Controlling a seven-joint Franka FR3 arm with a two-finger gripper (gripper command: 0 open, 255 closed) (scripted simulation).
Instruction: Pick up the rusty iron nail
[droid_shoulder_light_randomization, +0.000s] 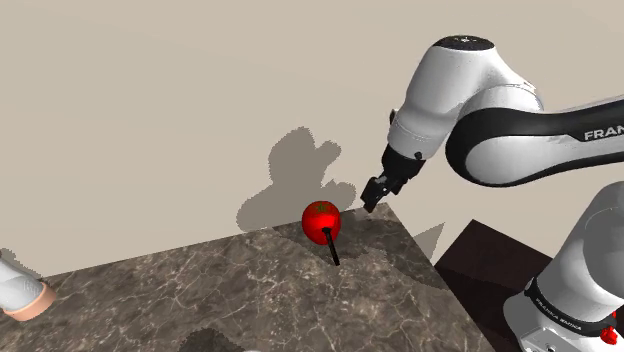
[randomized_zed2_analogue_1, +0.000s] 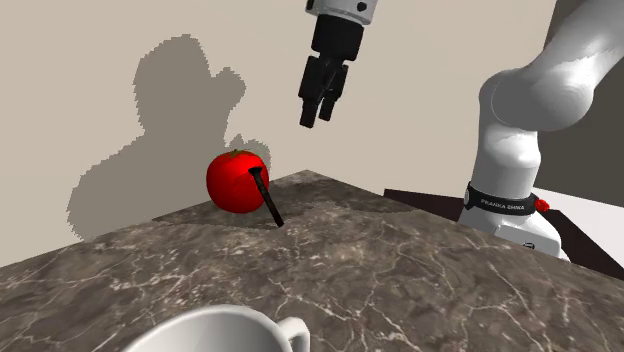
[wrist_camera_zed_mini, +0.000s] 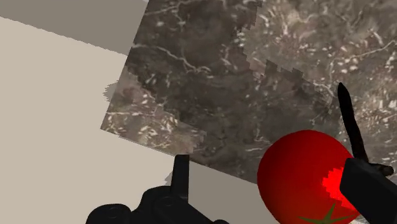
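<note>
One dark nail leans head-up against a red tomato, its tip on the marbled table, near the table's back edge by the wall and close to the corner next to the stand. The jaws hang above that corner, higher than the tomato, spread wide and empty, touching neither it nor the nail. Well apart, toward the table's opposite edge, stands a white cup; its inside is hidden
</note>
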